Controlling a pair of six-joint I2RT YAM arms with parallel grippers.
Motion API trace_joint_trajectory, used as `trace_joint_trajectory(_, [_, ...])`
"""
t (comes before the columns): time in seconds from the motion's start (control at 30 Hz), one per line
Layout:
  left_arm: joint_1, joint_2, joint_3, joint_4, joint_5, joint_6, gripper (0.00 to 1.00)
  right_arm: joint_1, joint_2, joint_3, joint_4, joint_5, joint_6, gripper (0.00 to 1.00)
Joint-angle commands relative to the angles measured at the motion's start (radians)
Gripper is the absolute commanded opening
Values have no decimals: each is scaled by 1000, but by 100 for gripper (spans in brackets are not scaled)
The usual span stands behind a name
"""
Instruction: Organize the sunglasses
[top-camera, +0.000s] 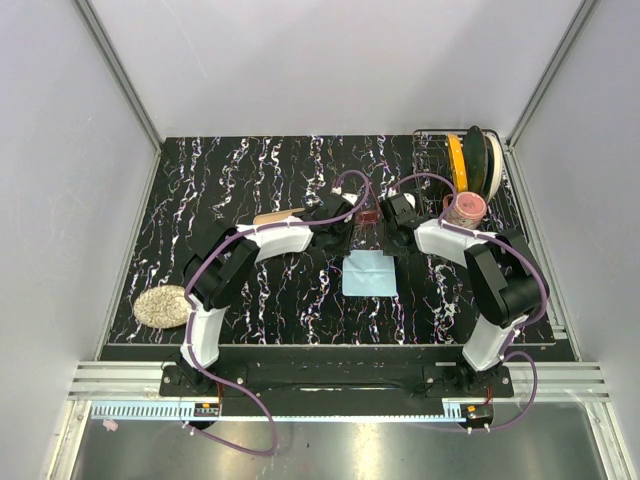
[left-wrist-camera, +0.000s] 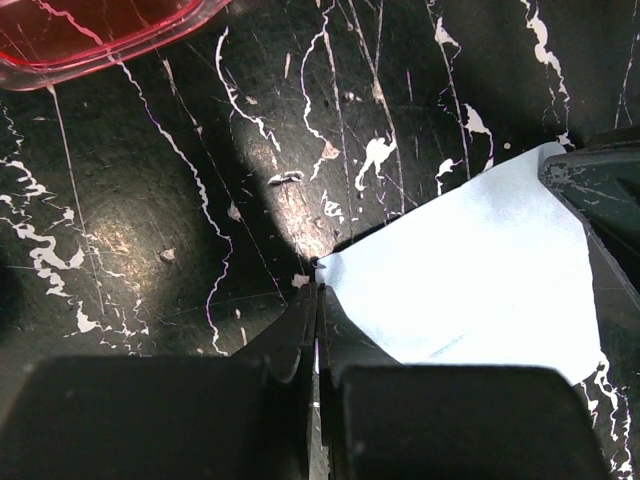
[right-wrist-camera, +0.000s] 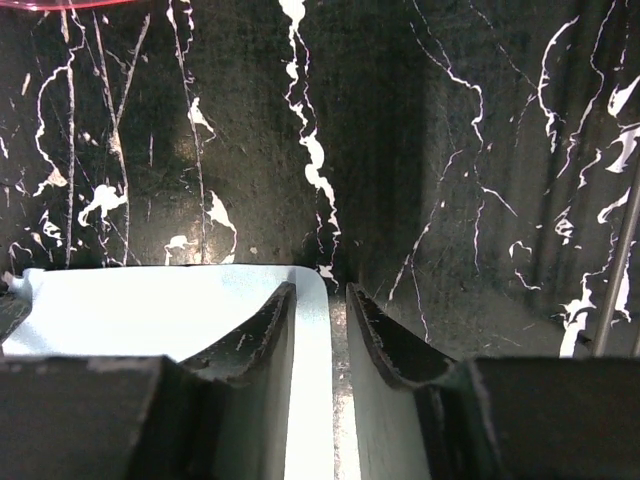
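Note:
The sunglasses lie on the black marble table just beyond both grippers; a red-pink lens shows at the top left of the left wrist view, and a thin pink edge at the top of the right wrist view. The light blue cloth lies in front of them. My left gripper is shut, its tips pinched at the cloth's far left corner. My right gripper is open by a narrow gap, straddling the cloth's far right corner.
A wire rack holding a yellow and black disc stands at the back right, with an upside-down pink mug in front of it. A speckled beige round object lies at the near left. A tan object sits by the left arm.

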Motion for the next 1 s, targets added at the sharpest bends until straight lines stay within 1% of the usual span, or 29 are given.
trace_joint_trajectory(0.0, [13, -32, 9, -11, -12, -1, 0, -1, 20, 41, 46, 15, -14, 31])
trace_joint_trajectory(0.23, [17, -27, 8, -11, 0, -4, 0, -1, 25, 41, 43, -12, -9, 22])
trace_joint_trajectory(0.27, [17, -27, 9, -11, 0, -4, 0, -2, 23, 41, 41, -17, -9, 19])
trace_joint_trajectory(0.67, [24, -39, 25, -11, 14, 16, 0, -2, 0, 41, 30, -5, -19, 6])
trace_joint_trajectory(0.7, [25, -44, 25, -13, 17, 20, 0, -4, -10, 39, 29, -6, -20, 0])
trace_joint_trajectory(0.8, [25, -59, 25, 2, 41, 31, 0, -2, -53, 18, 46, -31, -38, 0])
trace_joint_trajectory(0.97, [25, -94, -23, 62, 100, 45, 0, -2, -113, -22, 79, -55, -60, 0])
